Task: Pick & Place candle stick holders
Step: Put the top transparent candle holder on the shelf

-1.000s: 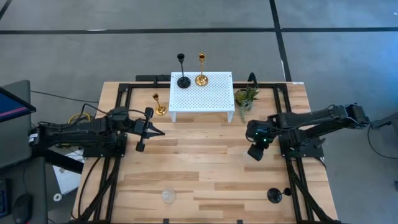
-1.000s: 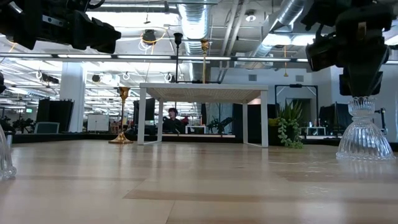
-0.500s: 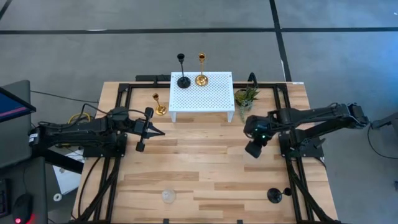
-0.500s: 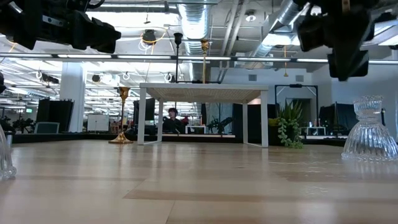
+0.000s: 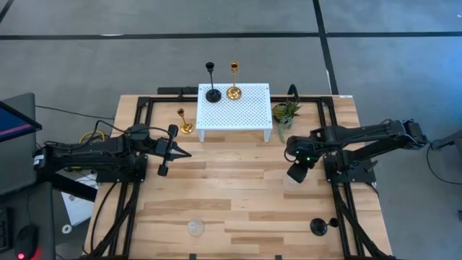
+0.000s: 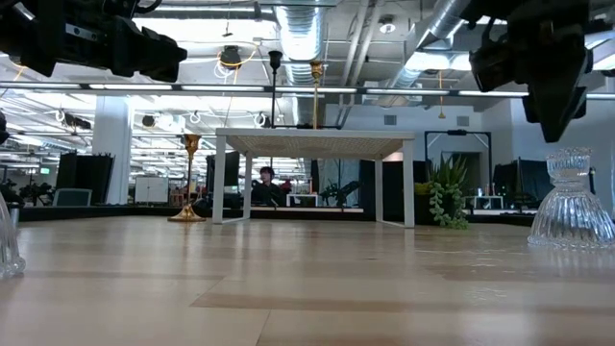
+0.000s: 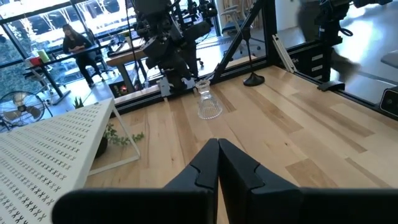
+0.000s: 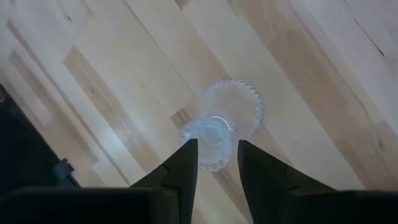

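Observation:
My right gripper (image 8: pixel 216 144) hangs open, pointing steeply down, just above a clear glass candle stick holder (image 8: pixel 227 118) that stands upright on its wide base on the table's right half (image 6: pixel 572 204). The fingers are clear of its top. My left gripper (image 5: pixel 184 153) waits shut and level over the table's left half (image 7: pixel 217 155). A black holder (image 5: pixel 213 92) and a gold holder (image 5: pixel 233 91) stand on the white perforated stand (image 5: pixel 245 112). Another gold holder (image 5: pixel 185 127) stands on the table left of the stand.
A second glass holder (image 5: pixel 195 228) stands near the front edge at left, and a black holder (image 5: pixel 318 227) at front right. A small green plant (image 5: pixel 285 115) sits right of the stand. Bare wood lies between the arms.
My right gripper has let go of the glass holder's top and risen clear of it. The holder stays upright on the table.

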You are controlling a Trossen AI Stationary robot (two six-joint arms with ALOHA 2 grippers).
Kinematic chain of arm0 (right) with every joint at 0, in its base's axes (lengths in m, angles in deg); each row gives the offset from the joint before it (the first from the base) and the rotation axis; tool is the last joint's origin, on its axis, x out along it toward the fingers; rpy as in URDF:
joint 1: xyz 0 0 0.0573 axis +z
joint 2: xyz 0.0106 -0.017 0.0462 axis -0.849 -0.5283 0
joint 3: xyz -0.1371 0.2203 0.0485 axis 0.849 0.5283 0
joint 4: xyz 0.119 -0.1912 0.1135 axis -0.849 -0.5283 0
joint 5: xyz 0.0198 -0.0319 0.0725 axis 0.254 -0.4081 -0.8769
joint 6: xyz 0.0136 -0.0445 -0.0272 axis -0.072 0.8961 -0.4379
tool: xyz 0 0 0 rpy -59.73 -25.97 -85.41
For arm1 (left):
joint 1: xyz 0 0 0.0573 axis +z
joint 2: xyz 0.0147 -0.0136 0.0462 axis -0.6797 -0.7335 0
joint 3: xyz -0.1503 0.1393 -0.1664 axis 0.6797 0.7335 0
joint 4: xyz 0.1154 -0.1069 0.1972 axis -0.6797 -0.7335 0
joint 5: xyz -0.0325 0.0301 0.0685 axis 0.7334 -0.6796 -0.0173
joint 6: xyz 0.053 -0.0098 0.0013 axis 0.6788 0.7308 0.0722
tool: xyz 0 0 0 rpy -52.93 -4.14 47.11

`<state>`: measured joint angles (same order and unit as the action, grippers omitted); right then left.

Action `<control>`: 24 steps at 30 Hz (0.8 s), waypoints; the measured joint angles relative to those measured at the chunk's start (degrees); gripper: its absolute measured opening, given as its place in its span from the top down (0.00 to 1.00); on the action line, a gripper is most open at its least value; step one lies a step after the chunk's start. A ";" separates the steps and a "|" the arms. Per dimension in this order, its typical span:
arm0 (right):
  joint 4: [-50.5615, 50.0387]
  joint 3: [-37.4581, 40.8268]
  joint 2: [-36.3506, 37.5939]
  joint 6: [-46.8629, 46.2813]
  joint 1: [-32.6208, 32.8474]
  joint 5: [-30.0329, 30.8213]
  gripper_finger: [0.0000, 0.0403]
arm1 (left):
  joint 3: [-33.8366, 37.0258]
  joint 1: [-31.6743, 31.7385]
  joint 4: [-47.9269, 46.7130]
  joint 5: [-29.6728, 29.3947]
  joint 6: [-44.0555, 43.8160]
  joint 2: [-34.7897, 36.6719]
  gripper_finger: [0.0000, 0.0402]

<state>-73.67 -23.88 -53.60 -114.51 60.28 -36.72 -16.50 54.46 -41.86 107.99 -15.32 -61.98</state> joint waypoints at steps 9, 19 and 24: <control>1.37 4.67 0.08 -1.39 0.00 0.10 0.74 | 0.01 0.01 0.00 0.00 0.00 0.00 0.98; 8.46 7.30 -0.04 -1.55 0.11 -1.12 0.74 | 0.00 0.02 0.00 0.01 0.00 0.00 0.98; 8.24 7.40 -0.04 -1.55 0.11 -1.28 0.74 | 0.01 0.00 0.00 0.02 0.00 -0.02 0.98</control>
<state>-65.43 -16.47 -53.64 -116.06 60.39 -38.00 -16.49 54.46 -41.86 108.01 -15.32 -62.00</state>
